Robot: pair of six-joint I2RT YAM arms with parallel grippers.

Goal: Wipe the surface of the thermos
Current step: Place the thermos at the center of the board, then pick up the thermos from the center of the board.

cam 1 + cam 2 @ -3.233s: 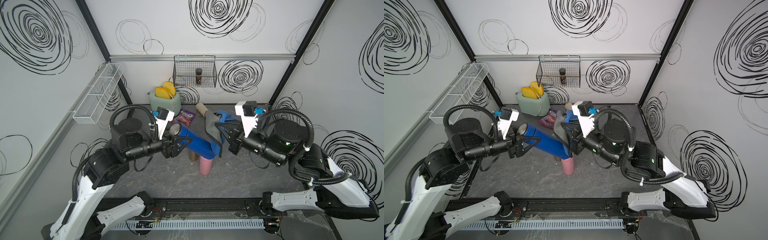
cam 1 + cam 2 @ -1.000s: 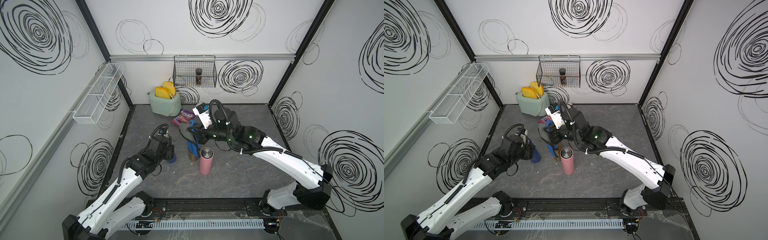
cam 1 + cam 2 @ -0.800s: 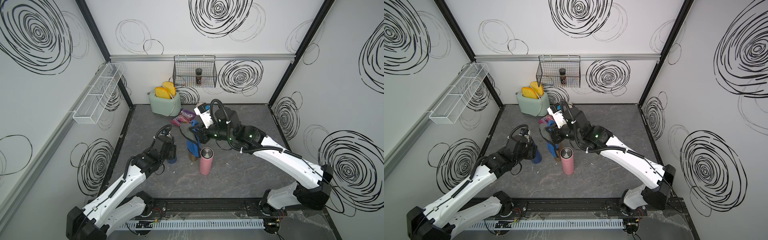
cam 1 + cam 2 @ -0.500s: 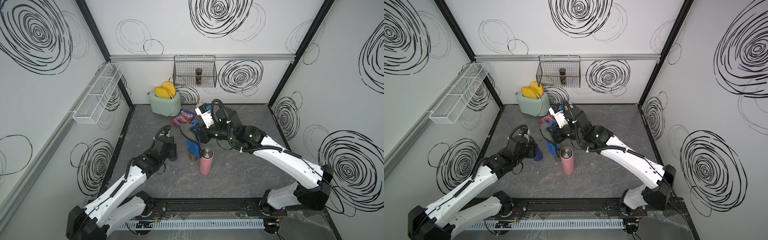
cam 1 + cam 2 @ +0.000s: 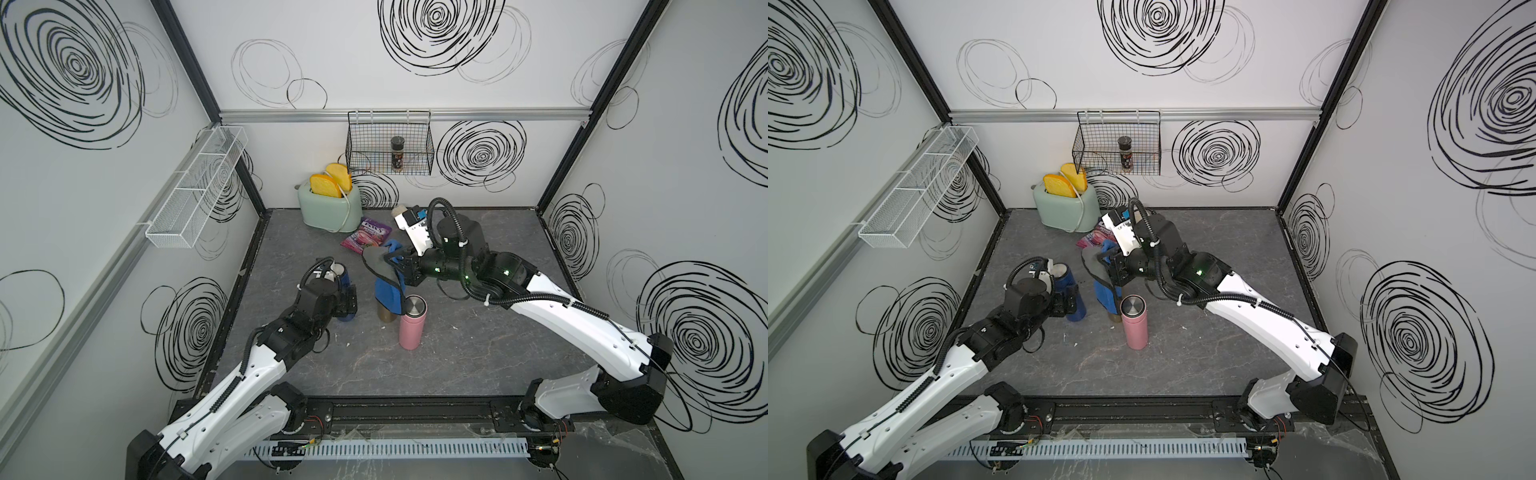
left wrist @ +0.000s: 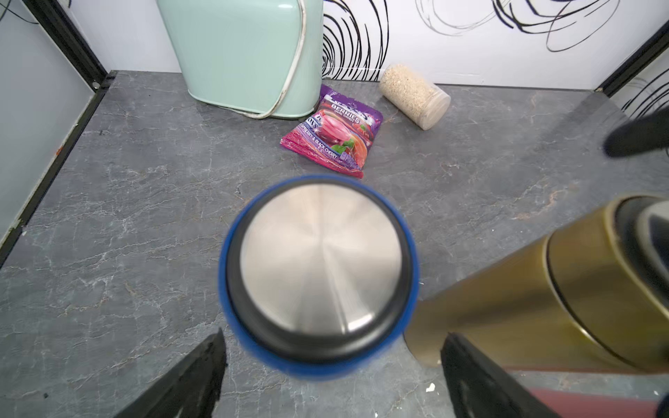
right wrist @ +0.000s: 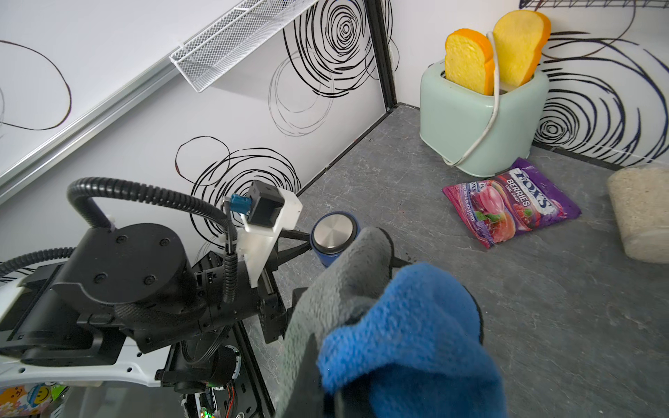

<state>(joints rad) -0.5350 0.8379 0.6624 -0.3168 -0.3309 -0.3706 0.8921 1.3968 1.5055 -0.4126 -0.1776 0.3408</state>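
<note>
The blue thermos (image 5: 345, 277) (image 5: 1066, 283) stands upright on the grey table, left of centre, its steel lid (image 6: 320, 258) facing the left wrist camera. My left gripper (image 5: 345, 300) (image 6: 333, 340) is open, its black fingers (image 6: 197, 376) on either side of the thermos body with a gap. My right gripper (image 5: 400, 267) (image 5: 1113, 268) is shut on a blue and grey cloth (image 5: 386, 289) (image 7: 416, 325). The cloth hangs to the right of the thermos, apart from it, and hides the right jaws in the right wrist view.
A gold thermos (image 5: 385, 316) (image 6: 543, 289) and a pink thermos (image 5: 411, 328) stand just right of the blue one. Toaster (image 5: 330, 208), candy bag (image 5: 365, 235) and a lying grain jar (image 6: 416, 96) sit at the back. A wire basket (image 5: 390, 153) and white shelf (image 5: 195, 191) hang on the walls.
Both arms came down from near the camera to the table. My left gripper has opened and let go of the blue thermos, which now stands on the table. The right still holds the cloth.
</note>
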